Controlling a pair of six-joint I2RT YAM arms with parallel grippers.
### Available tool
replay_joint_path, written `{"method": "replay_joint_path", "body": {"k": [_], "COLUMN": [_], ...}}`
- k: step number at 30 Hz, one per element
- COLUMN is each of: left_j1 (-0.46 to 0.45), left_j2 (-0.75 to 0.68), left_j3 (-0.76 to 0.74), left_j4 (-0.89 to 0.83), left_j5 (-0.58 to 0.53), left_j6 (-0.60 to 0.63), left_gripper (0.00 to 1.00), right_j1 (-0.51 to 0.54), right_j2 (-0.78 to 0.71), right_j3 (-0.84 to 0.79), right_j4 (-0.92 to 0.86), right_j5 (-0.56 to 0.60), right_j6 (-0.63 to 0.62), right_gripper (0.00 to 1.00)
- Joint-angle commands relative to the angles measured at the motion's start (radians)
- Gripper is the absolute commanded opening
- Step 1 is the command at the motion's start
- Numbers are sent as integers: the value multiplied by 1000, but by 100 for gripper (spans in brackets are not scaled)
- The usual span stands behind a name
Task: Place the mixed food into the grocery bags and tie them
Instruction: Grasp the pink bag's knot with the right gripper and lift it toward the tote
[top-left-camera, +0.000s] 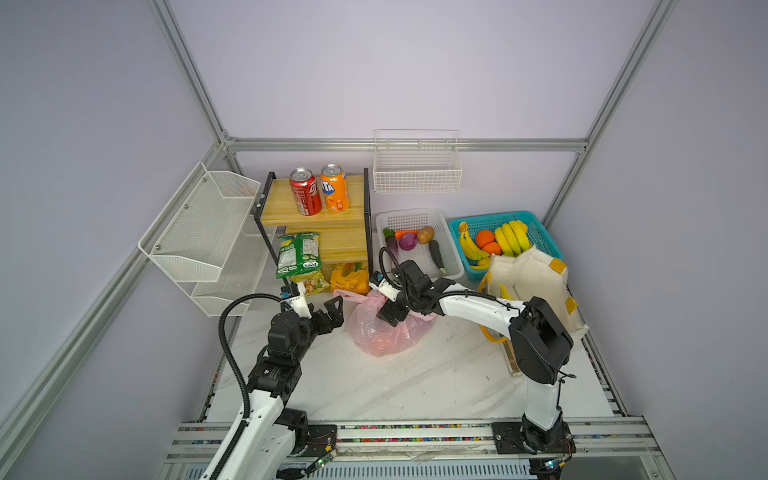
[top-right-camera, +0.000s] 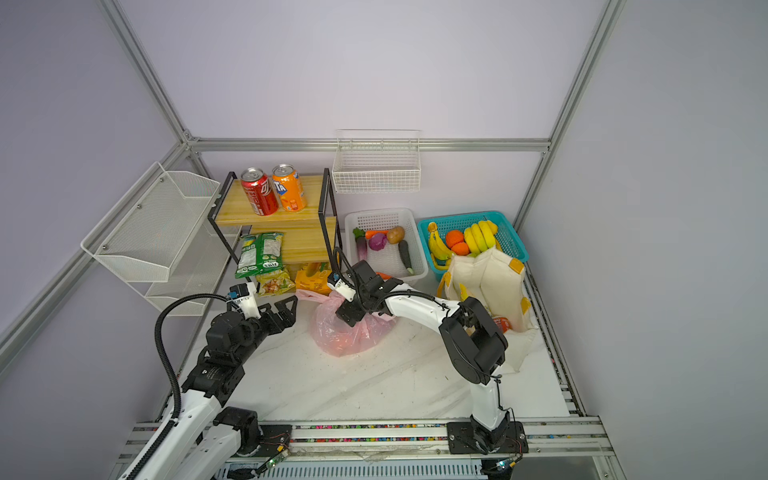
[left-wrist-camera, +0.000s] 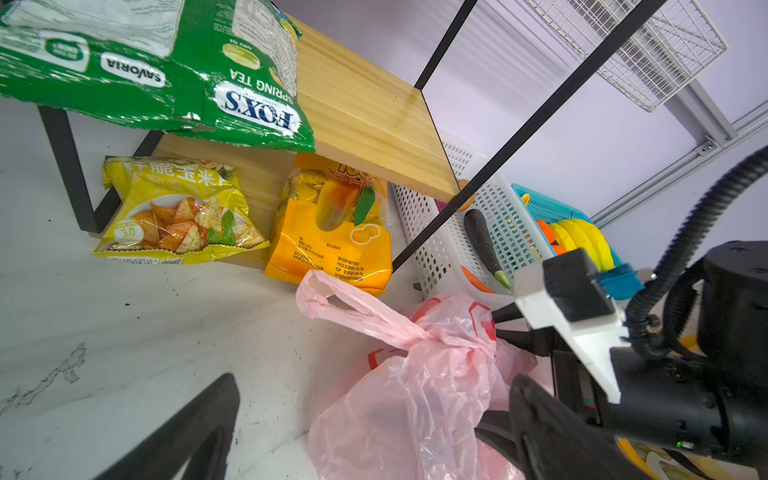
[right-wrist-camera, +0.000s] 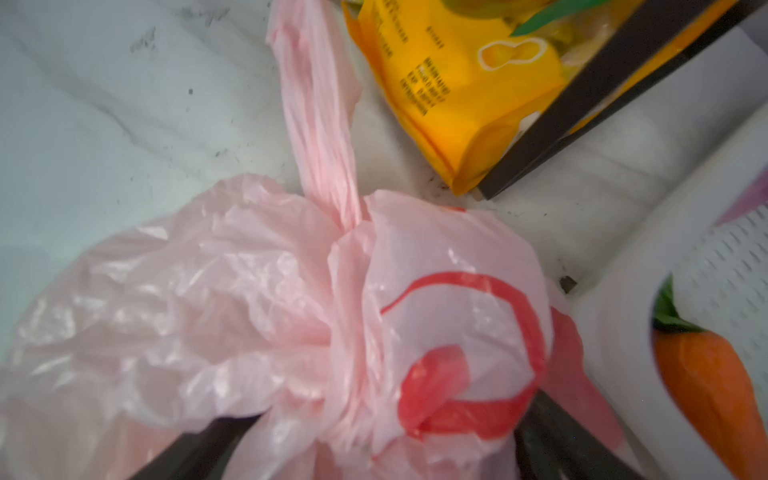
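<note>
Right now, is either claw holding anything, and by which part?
Nothing held. The left gripper hangs open, empty; the right gripper straddles the knot of the pink bag, unclosed.

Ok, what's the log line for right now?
left tool: open, beside pink bag | right tool: open over bag's gathered top | red soda can: on shelf

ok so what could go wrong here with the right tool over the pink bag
1. The right tool straddles the bunched neck of the pink bag; the thin film could tear, or it might pinch the bag wall rather than a handle.
2. The loose handle lies beside the orange snack packet and the shelf leg; pulling it might drag the packet or snag.
3. The left tool is open and off the bag, so nothing steadies it; it may slide.
</note>
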Motion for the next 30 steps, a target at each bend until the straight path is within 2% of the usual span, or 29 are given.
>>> {"method": "replay_joint_path", "body": {"k": [1, 5, 11, 15, 19, 24, 27, 30], "left_j1": [2, 2, 1, 2, 2, 0, -12, -33], "left_j2": [-11, -14, 22, 92, 101, 126, 161, 187], "left_j3": [62, 70, 169, 314, 393, 433, 434, 435], "left_j4": [14, 9, -80, -223, -261, -273, -270, -268], "left_j5": [22, 29, 105, 213, 272, 325, 364, 365], "left_j6": [15, 15, 24, 69, 101, 112, 115, 126], "left_gripper": [100, 100, 100, 100, 100, 100, 100, 100], "right_j1": [0, -1, -11, -39, -55, -67, -81, -123], "right_j2": [-22, -92, -267, -424, -597, -719, -749, -776], "right_j3": [3, -53, -131, -166, -149, -13, 81, 153], "right_j4": [-73, -49, -30, -46, -122, -338, -461, -526], "right_j5": [-72, -87, -65, -37, 74, 365, 554, 690], "right_j6": [-1, 26, 167, 343, 518, 670, 713, 717], "right_gripper": [73, 39, 12, 5, 5, 2, 1, 0]}}
